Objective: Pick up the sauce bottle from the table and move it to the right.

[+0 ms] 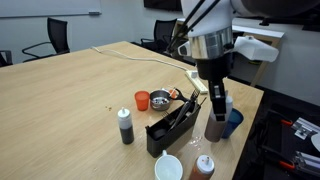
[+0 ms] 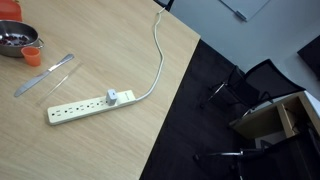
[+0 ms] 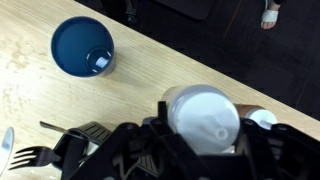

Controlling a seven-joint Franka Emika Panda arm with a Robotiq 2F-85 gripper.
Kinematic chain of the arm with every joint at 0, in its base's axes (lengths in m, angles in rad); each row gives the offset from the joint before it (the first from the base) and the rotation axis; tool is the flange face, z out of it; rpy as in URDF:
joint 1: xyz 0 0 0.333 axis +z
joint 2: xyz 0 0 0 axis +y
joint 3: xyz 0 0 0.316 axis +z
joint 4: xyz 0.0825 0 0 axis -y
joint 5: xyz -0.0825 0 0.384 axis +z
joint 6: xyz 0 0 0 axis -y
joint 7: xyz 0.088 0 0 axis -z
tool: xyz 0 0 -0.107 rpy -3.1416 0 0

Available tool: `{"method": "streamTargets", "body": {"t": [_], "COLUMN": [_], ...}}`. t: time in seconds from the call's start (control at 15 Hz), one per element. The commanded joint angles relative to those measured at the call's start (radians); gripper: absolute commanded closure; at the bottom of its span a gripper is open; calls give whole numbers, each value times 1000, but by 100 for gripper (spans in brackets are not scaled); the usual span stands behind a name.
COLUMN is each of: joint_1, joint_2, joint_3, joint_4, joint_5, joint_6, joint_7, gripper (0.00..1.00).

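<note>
The sauce bottle (image 3: pixel 205 118) shows from above in the wrist view as a round white cap held between my jaws. In an exterior view its pale body (image 1: pixel 217 126) hangs under my gripper (image 1: pixel 217 106), close above the light-wood table (image 1: pixel 70 100) near its right edge. My gripper (image 3: pixel 198 145) is shut on the bottle. The blue cup (image 1: pixel 233 122) stands right beside it, and it also shows in the wrist view (image 3: pixel 83 47).
A black holder (image 1: pixel 172 128) with cutlery lies left of the gripper. A dark bottle (image 1: pixel 126 125), a white cup (image 1: pixel 168 167) and a red-orange bottle (image 1: pixel 204 167) stand near the front. An orange cup (image 1: pixel 142 100), a bowl (image 1: pixel 160 98) and a power strip (image 2: pixel 85 107) lie further in.
</note>
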Motion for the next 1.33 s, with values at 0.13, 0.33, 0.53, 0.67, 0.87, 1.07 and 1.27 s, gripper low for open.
{"method": "streamTargets", "body": {"t": [0.13, 0.33, 0.53, 0.67, 0.87, 1.07, 1.27], "joint_1": [-17, -52, -96, -128, -175, -212, -241], "joint_2": [-164, -231, -285, -311, -343, -351, -335], "joint_3": [-13, -41, -69, -78, -79, -90, -116], "joint_4": [25, 17, 20, 28, 17, -17, -69], "joint_5": [-31, -89, -197, -283, -391, -443, -413], "joint_6": [44, 129, 194, 230, 263, 275, 310], "joint_7": [90, 163, 227, 289, 436, 574, 676], "gripper": [73, 73, 73, 73, 73, 73, 73]}}
